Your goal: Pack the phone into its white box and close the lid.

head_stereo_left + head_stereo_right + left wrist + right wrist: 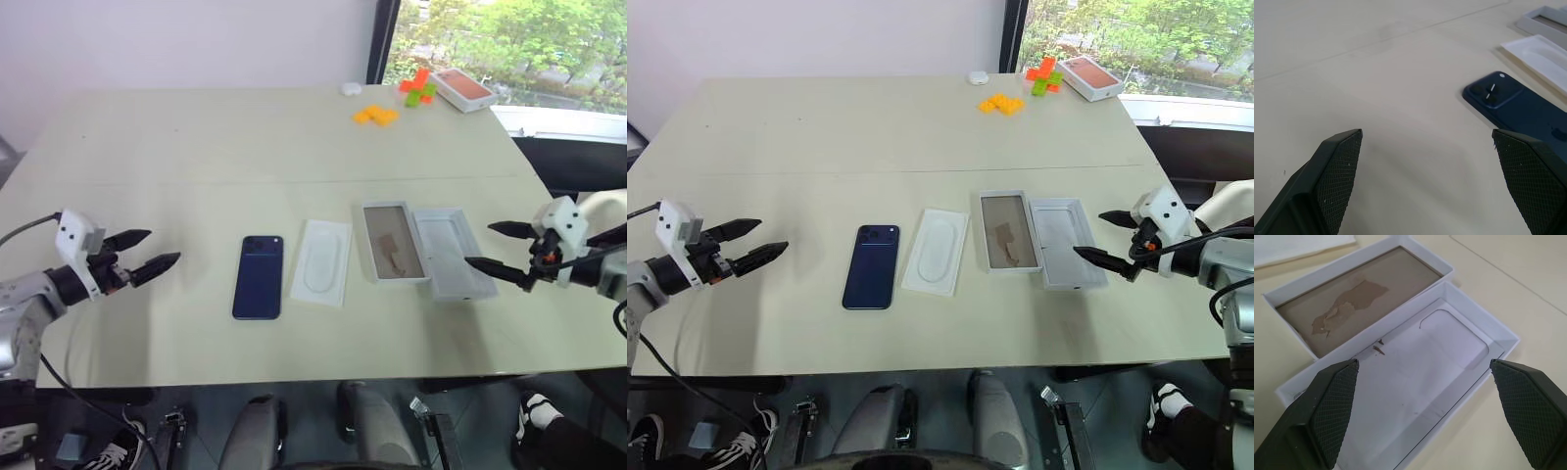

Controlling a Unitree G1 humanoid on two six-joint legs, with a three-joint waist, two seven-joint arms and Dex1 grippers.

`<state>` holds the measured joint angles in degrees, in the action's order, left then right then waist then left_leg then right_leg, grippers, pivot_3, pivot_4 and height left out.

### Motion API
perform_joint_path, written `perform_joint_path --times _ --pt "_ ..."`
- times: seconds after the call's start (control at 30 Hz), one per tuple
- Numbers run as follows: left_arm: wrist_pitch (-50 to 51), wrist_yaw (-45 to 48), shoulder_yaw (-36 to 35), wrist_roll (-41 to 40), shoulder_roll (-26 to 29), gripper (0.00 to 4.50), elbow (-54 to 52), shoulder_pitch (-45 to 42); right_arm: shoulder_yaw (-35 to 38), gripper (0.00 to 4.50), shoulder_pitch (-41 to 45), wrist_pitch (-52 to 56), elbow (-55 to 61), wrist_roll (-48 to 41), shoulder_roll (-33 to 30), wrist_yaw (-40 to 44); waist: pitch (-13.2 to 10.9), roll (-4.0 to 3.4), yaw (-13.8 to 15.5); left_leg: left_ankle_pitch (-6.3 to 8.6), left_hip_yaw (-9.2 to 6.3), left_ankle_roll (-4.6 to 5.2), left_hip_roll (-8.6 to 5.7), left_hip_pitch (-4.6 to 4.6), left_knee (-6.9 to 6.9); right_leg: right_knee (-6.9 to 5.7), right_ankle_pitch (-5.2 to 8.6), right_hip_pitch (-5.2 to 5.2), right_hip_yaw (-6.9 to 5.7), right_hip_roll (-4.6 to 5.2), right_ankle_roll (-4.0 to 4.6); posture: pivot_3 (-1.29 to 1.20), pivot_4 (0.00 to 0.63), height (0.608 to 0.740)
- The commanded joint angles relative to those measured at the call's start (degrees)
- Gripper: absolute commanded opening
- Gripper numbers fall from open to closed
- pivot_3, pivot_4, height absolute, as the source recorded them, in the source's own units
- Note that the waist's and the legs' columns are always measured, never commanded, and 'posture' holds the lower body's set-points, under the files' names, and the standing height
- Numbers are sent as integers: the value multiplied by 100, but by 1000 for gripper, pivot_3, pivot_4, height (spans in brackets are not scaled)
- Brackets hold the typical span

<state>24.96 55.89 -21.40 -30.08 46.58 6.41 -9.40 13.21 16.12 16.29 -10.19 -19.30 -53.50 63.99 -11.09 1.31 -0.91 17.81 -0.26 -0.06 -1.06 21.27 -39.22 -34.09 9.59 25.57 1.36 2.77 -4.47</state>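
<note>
My left gripper (145, 251): jaws wide, empty | my right gripper (498, 247): jaws wide, empty | phone (259, 276): flat on table (196, 137) | white box (391, 242): touching upturned lid (451, 252).

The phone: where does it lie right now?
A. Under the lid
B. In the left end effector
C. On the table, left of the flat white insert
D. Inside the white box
C: the phone lies flat on the table, just left of the flat white insert, untouched.
</note>
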Motion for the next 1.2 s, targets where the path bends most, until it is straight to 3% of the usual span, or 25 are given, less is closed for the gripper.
perform_joint_path --times 0.03,0.2,0.43,0.77,0.97,1.03,1.2 --pt "619 -186 -54 -276 35 4471 -249 -122 -66 4500 191 30 328 -60 37 -43 0 0 -9 0 -1 0 1 0 0 -1 0 0 0 -1 -1 0 150 740" --pt "764 -319 51 -176 44 4471 -289 -172 -267 4500 425 283 781 -55 227 -330 0 0 1 0 -2 0 -1 2 0 0 -1 0 0 2 -1 0 150 740" --pt "1726 -589 218 -459 -30 4471 -358 -568 -975 4500 847 150 1568 426 427 -684 0 0 12 0 -5 0 -1 1 0 -2 -1 0 -1 0 0 0 150 740" --pt "2335 -737 182 -775 -156 4471 -1013 -599 -1356 4500 1327 199 1618 477 766 -725 0 0 12 0 -7 0 -7 3 0 -1 -2 1 -3 10 1 0 150 740" --pt "2545 -896 161 -1026 -273 4471 -1375 -675 -1349 4500 1410 1603 2079 -143 1134 -981 0 1 13 -1 -9 -1 -6 4 -1 -3 -2 1 -3 8 2 0 150 740" --pt "2474 -1012 143 -1059 -401 4471 -1436 -732 -1324 4500 1488 1808 2138 -179 1204 -1106 0 0 15 -1 -11 -1 -6 4 -1 -3 -2 1 -3 8 2 0 150 740" --pt "3754 -1650 139 -1963 -948 4471 -1613 -1258 -1396 4500 1460 1646 2004 30 1129 -1138 1 3 45 -1 -14 -1 -14 6 -6 -2 -3 -4 -6 15 2 0 150 740"
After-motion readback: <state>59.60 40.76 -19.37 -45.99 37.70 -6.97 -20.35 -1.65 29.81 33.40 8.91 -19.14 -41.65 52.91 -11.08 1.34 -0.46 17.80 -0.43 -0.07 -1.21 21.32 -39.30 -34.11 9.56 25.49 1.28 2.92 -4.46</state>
